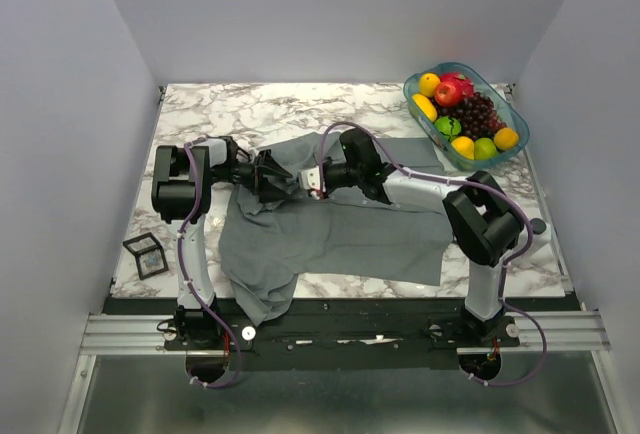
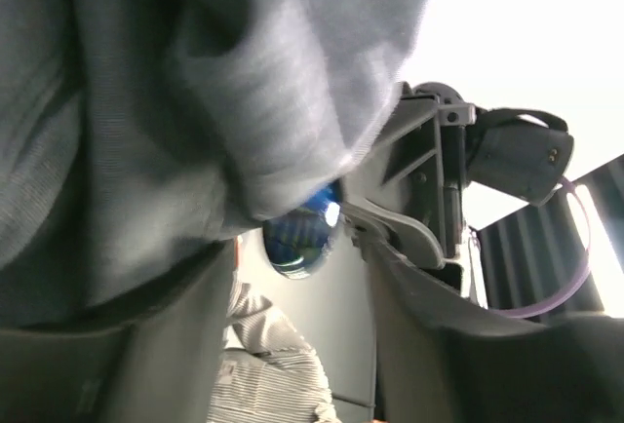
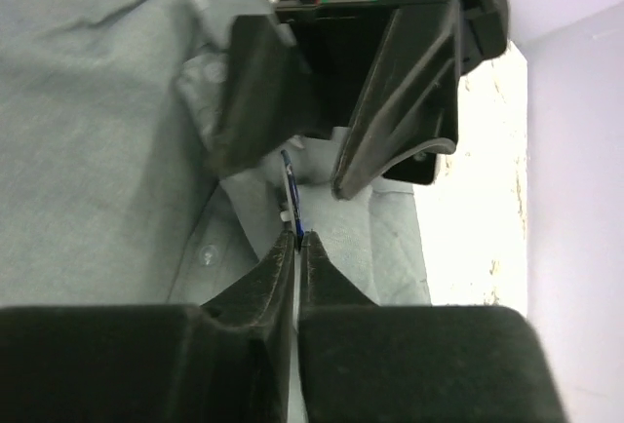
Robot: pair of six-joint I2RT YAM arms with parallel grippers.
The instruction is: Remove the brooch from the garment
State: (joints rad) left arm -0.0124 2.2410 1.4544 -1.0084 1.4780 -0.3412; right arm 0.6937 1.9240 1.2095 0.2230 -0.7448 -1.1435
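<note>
At the near edge of the counter, one part of the garment hangs down over the rim. The rest of it lies spread and wrinkled on the marble. It is a plain grey shirt, and the right wrist view shows a small pale button on it. Left of the garment, apart from it, stands a black wire-frame cube.

In the middle of the counter the two arms meet over a raised fold of the cloth. The right pincer has its fingers pressed almost together on the brooch. From this side the brooch is seen edge-on, only as a thin blue line. In the left wrist view it is a shiny blue round piece at the lower end of the fold, partly covered by the grey cloth.

The left pincer faces the right one, very near. Its fingers stand apart and the cloth lies over one of them, but I cannot tell if they pinch it. How the brooch is fixed to the cloth is hidden.

At the far right corner is a basket of fruit.
</note>
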